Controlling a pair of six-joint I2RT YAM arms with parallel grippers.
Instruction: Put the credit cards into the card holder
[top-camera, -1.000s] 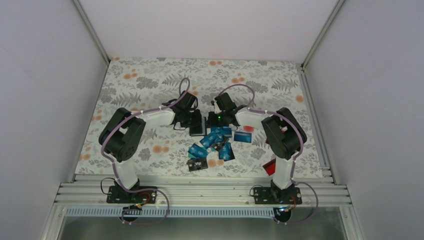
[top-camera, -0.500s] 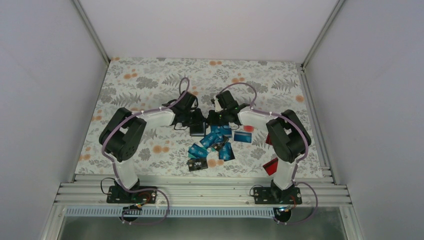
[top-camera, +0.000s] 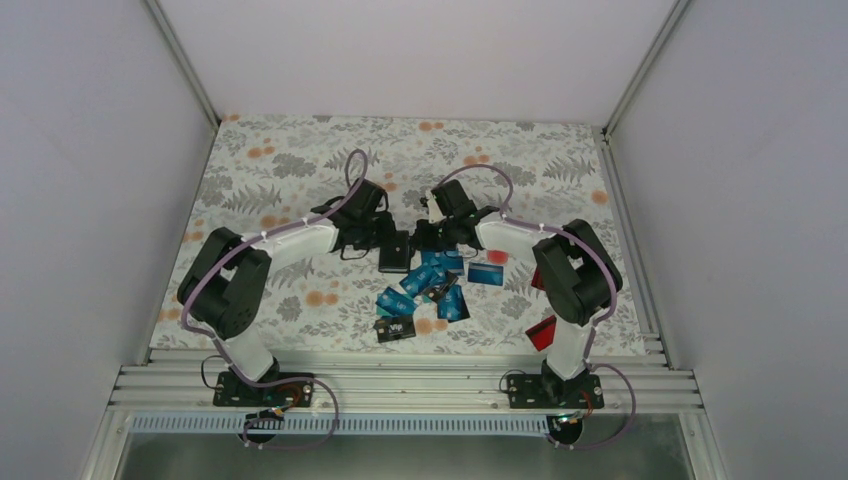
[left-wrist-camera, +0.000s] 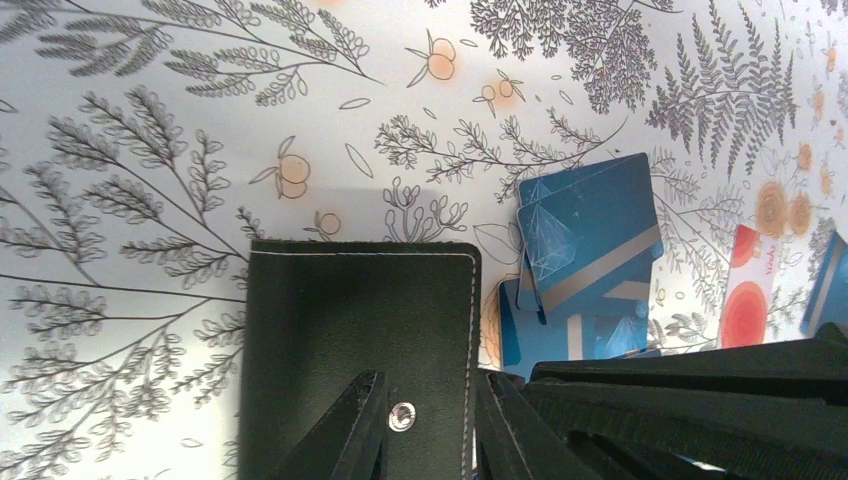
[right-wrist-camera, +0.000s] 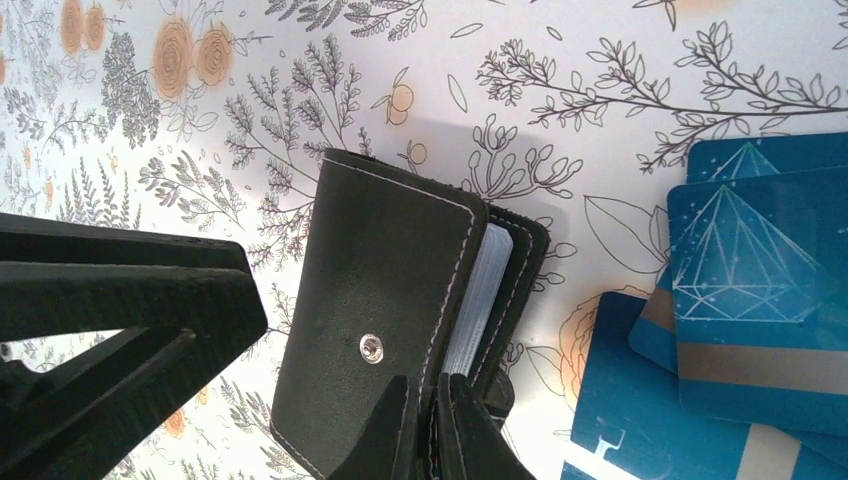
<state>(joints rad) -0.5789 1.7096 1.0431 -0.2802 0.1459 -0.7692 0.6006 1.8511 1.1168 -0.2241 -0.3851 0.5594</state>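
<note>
The black card holder (top-camera: 396, 252) lies on the flowered cloth between both grippers. In the right wrist view its top cover (right-wrist-camera: 385, 300) is lifted a little, showing grey-blue inner slots (right-wrist-camera: 478, 300). My right gripper (right-wrist-camera: 428, 385) is shut on the cover's stitched edge. My left gripper (left-wrist-camera: 430, 385) hovers over the card holder (left-wrist-camera: 350, 330) with its fingers a little apart, straddling the right edge near the snap, gripping nothing. Blue credit cards (left-wrist-camera: 590, 240) lie just right of the holder, more of them (top-camera: 425, 285) toward the near side.
A single blue card (top-camera: 486, 273), a small red mark (top-camera: 497, 257), a red card (top-camera: 541, 332) and a black card (top-camera: 395, 328) lie around the pile. A red-and-white card (left-wrist-camera: 745, 290) lies beyond the blue ones. Grey walls enclose the cloth.
The left arm has pulled back to the left, its elbow lower and farther out. The right arm has hardly moved. The card holder stays in place.
</note>
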